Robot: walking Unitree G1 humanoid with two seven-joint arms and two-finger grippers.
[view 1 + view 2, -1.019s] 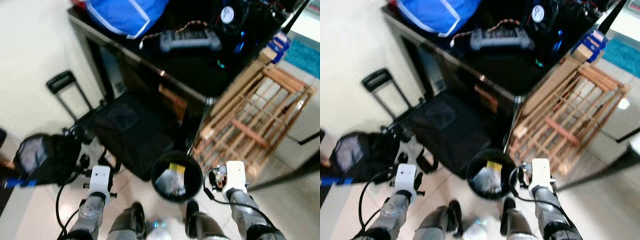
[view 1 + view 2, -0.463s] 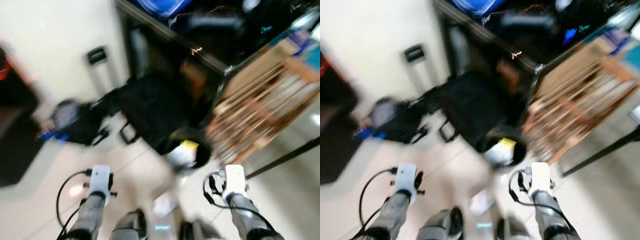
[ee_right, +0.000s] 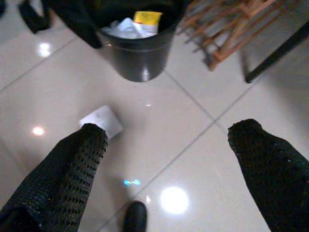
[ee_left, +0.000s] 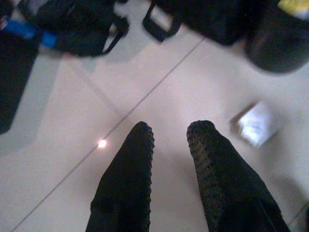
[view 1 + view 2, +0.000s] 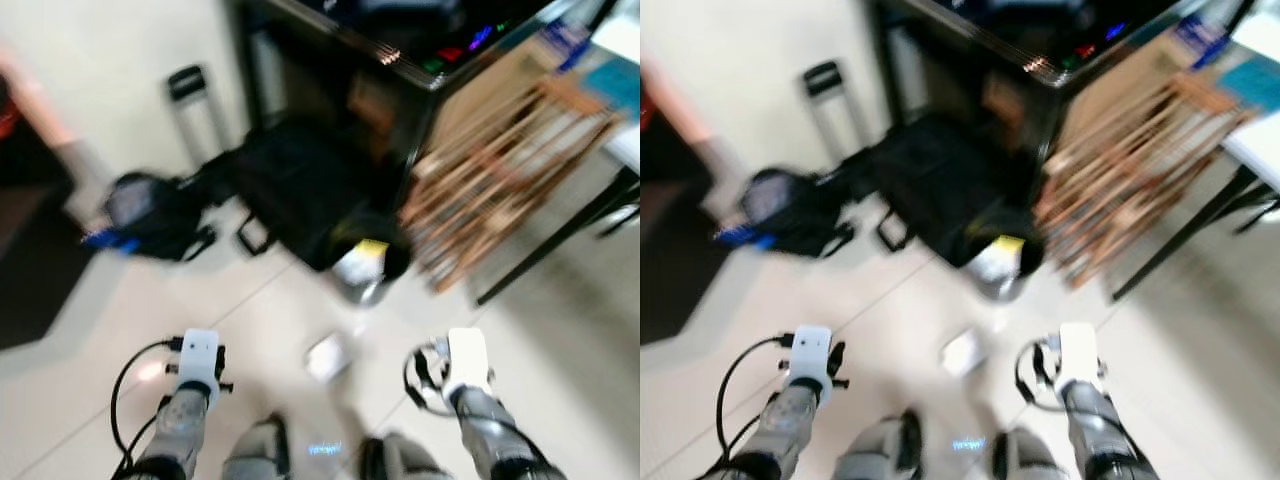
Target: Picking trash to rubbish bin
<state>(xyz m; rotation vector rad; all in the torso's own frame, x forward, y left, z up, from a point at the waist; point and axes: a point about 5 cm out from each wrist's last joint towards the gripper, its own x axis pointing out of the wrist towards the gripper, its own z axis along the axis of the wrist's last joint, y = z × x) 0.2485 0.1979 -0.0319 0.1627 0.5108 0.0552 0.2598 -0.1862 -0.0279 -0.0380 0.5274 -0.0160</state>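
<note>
A black rubbish bin (image 5: pixel 367 268) stands on the tiled floor, holding a yellow packet and white scraps (image 3: pixel 133 24). A small white piece of trash (image 5: pixel 328 355) lies on the floor between the bin and my feet. It also shows as the white trash (image 3: pixel 102 119) beside one finger and as the white trash (image 4: pixel 256 124). My left gripper (image 4: pixel 172 126) hangs open above bare tile with nothing between its fingers. My right gripper (image 3: pixel 170 129) is wide open over the floor, short of the bin. Both arms (image 5: pixel 198 365) are held low in front of me.
Black bags (image 5: pixel 290 190) and a dark backpack (image 5: pixel 150 215) lie left of and behind the bin. A wooden rack (image 5: pixel 500 150) leans to its right beside a black table (image 5: pixel 400 40). A black table leg (image 5: pixel 560 240) slants across the right. Open tile lies around my feet.
The whole view has shifted and is blurred, so the camera moved. The bin and bags now sit farther from me, and the white piece lies ahead of my feet. Both arms keep their pose.
</note>
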